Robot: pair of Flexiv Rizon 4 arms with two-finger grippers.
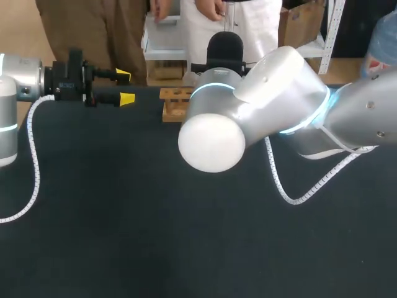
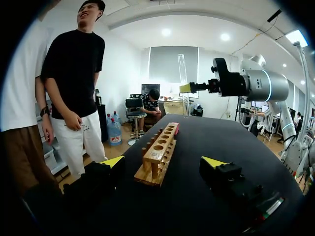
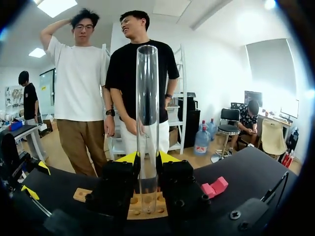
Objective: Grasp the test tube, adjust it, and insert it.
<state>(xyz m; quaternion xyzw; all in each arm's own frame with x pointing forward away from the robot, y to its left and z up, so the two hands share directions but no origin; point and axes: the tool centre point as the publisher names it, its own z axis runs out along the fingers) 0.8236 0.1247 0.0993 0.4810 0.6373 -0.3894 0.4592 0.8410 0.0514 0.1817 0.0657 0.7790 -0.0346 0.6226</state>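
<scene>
Right now my right gripper (image 3: 146,158) is clamped on the test tube (image 3: 147,108). Both yellow tips press its lower part from two sides, and the glass stands upright above the wooden rack (image 3: 142,205). A pink block (image 3: 214,187) lies by one end of the rack. My left gripper (image 2: 162,162) has its fingers wide apart, holding nothing, low over the black table (image 1: 155,217) with the rack ahead of it.

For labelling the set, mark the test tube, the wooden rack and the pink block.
test tube (image 3: 147,98): right wrist view, middle of its clear glass wall.
wooden rack (image 2: 156,157): left wrist view, near end of its top board.
pink block (image 3: 215,187): right wrist view, its upper face.
</scene>
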